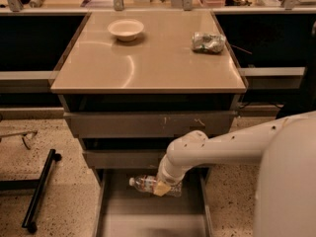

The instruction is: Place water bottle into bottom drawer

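Note:
The water bottle (pixel 146 183) is a small clear plastic bottle with a white cap. It lies sideways, cap to the left, over the back of the open bottom drawer (pixel 126 216). My gripper (pixel 163 186) reaches down from the white arm on the right and is shut on the bottle's right half. The bottle sits low, at or just above the drawer's grey floor; I cannot tell whether it touches. The two upper drawers (pixel 148 125) with scratched fronts are closed above it.
A white bowl (pixel 126 28) and a crumpled foil bag (pixel 208 42) rest on the tan tabletop (pixel 148 63). A black stand leg (pixel 39 189) lies on the speckled floor at left. My white arm (pixel 247 147) fills the lower right.

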Robot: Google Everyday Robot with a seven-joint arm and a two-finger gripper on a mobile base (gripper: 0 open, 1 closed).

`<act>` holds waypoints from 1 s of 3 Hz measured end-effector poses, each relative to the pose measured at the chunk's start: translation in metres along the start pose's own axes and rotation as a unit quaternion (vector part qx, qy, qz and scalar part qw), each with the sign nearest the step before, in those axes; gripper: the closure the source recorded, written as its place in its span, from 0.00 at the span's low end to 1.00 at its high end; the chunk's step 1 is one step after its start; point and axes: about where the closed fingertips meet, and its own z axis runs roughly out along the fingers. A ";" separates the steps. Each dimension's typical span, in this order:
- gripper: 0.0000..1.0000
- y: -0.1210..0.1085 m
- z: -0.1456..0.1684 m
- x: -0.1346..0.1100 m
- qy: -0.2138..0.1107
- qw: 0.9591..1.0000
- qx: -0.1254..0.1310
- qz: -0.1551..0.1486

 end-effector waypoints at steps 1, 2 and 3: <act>1.00 -0.007 0.019 0.009 0.000 0.999 0.041 0.017; 1.00 -0.018 0.019 -0.001 -0.028 0.996 0.063 0.050; 1.00 -0.018 0.019 -0.001 -0.028 0.996 0.063 0.050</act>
